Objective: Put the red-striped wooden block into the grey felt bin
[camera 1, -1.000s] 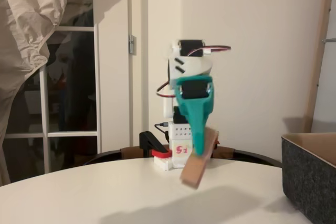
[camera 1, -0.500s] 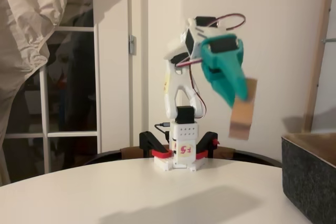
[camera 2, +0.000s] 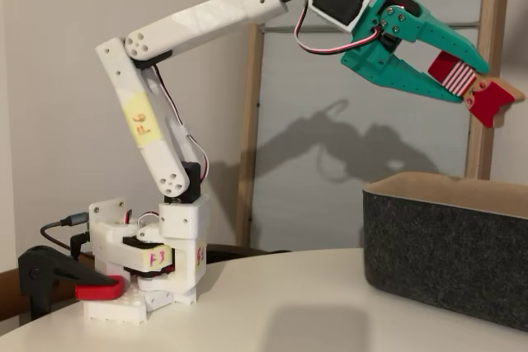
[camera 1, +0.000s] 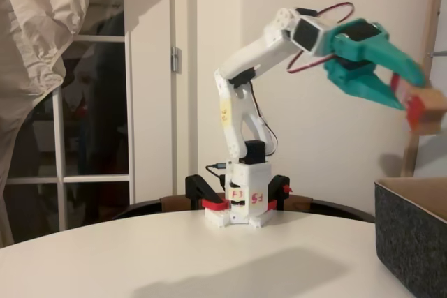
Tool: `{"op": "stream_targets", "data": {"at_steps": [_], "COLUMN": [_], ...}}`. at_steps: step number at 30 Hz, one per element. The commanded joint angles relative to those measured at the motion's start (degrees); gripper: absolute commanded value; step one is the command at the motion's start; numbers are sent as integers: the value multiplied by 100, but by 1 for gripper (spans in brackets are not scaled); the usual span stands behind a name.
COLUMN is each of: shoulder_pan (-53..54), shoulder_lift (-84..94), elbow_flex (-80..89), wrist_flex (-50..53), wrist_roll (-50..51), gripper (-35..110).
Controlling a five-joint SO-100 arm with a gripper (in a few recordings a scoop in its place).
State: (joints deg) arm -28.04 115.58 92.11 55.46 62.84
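Gripper (camera 2: 462, 80), jaws clamped on the red-striped wooden block (camera 2: 474, 88), is extended at 2 o'clock from the base, directly above the grey felt bin (camera 2: 445, 245).

Arm base (camera 2: 144, 274) on the table (camera 1: 174, 256), well left of the bin (camera 2: 450, 249); the gripper (camera 2: 462, 80), reaching out high above the bin's near wall, clamps the block (camera 2: 474, 88) in the air.

red-striped wooden block (camera 2: 472, 88): tilted, held aloft above bin | grey felt bin (camera 2: 445, 249): upright on table
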Motion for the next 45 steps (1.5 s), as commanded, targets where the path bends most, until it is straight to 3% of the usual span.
{"op": "stream_targets", "data": {"at_steps": [1,11,21,33,45], "shoulder_pan": [-466,-747,-756,-562,-554], "shoulder_lift": [-246,-2004,-3067,-3357,-3006], "elbow_flex": [-387,-1600,-1802,-1767,-1740], "wrist_flex": [0,-26,-721,-712,9], "wrist_roll": [-176,-677,-1134,-1187,-1028], "gripper": [6,7,6,20,22]}}
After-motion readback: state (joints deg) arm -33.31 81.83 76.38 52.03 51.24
